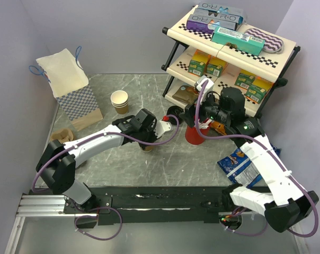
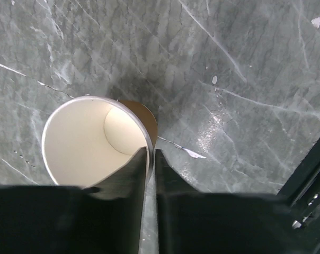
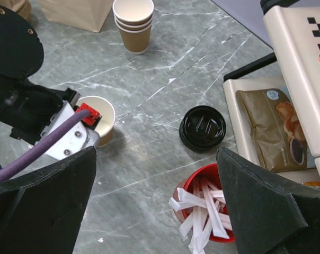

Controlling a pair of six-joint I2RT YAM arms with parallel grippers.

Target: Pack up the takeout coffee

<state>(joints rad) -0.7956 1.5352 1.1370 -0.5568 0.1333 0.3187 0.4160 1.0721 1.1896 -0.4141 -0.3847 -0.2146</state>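
Left wrist: left gripper (image 2: 150, 152) straddles lidless cup (image 2: 80, 143) rim; table (image 2: 245, 63) stretches rightward.

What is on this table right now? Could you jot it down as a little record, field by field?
left gripper: fingers nearly together on either side of the rim of the lidless cup; unclear whether it grips
right gripper: wide open, above the table
black lid: lying flat on the table, on no cup
red cup: upright, holds white stirrers
cup stack: upright, beside the paper bag
lidded cups: none in view
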